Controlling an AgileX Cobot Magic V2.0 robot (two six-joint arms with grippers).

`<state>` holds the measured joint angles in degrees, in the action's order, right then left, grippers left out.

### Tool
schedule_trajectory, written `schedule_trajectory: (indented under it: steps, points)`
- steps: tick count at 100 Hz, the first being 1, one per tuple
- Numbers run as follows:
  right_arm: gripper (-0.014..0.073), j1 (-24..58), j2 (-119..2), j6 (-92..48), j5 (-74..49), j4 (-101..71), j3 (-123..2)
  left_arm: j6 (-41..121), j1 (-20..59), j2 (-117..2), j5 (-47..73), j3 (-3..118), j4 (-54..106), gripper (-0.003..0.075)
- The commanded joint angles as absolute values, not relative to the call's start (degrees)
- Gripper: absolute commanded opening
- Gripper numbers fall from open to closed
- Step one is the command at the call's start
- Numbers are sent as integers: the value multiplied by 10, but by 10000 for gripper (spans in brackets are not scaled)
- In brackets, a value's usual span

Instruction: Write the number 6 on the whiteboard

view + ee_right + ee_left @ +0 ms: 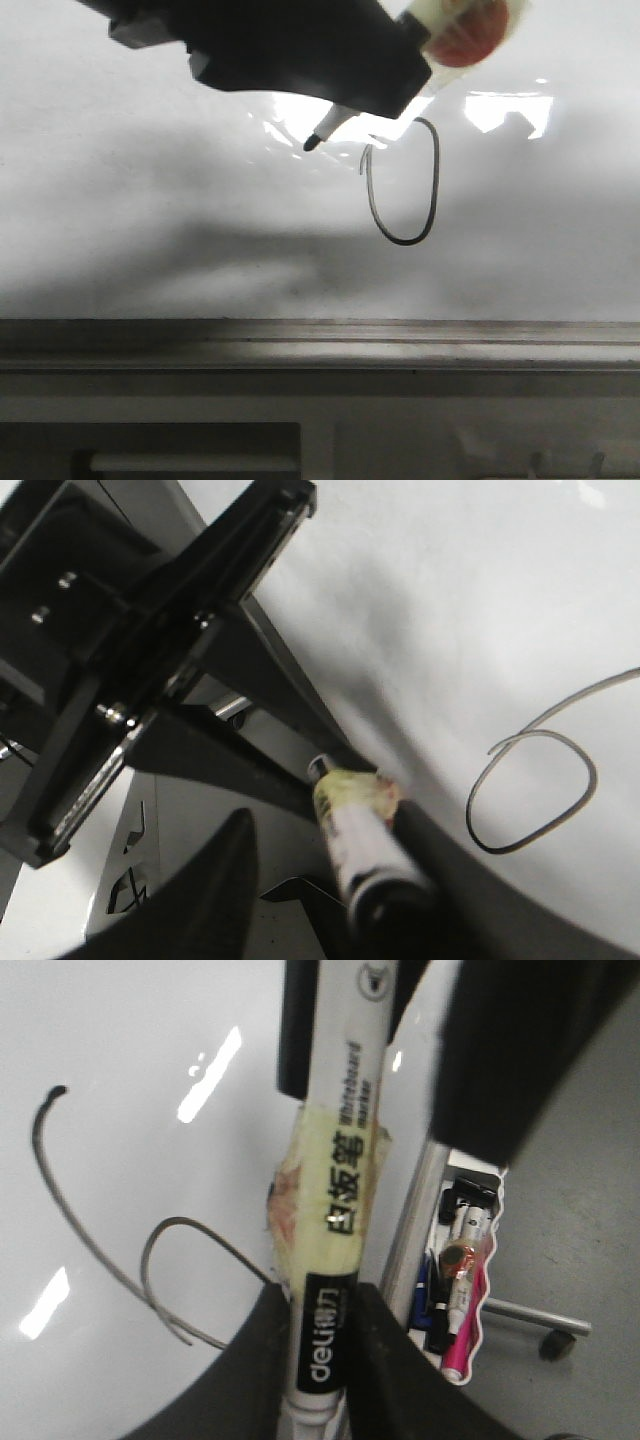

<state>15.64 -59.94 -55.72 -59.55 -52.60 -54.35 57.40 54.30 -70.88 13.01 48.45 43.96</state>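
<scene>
The whiteboard fills the front view. The number 6, a thin black tall loop with a curved tail, is drawn right of centre; it also shows in the left wrist view and the right wrist view. My left gripper is shut on a white whiteboard marker wrapped in yellow tape. In the front view the marker tip points down-left, a little left of the 6's tail. My right gripper is open, its jaws straddling the marker's rear end, which lies against one finger.
A grey metal ledge runs along the board's lower edge. A pink-edged holder with several spare markers hangs beside the board's frame. A wheeled stand foot shows on the floor. A bright light glare sits right of the 6.
</scene>
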Motion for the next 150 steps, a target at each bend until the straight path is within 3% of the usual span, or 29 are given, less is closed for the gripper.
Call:
schedule_trajectory:
  steps: [1, 25, 47, 81, 126, 136, 150]
  points:
    - [465, 151, -589, -559, -581, -551, -563, 550, 536, -690, 79, 504, 457, -20]
    - [469, 68, -513, -548, -571, -519, -559, 426, 474, -609, 37, 452, 480, -20]
    - [469, 13, -428, -531, -526, -490, -499, 413, 469, -528, -72, 345, 698, -20]
    - [469, 13, -398, -529, -495, -496, -441, 413, 470, -592, -142, 327, 742, -20]
    - [469, 13, -398, -529, -490, -497, -441, 413, 470, -621, -144, 327, 742, -15]
    - [469, 13, -398, -529, -488, -497, -441, 413, 470, -621, -144, 327, 742, 54]
    - [469, 13, -398, -529, -487, -497, -441, 413, 470, -621, -144, 327, 742, 291]
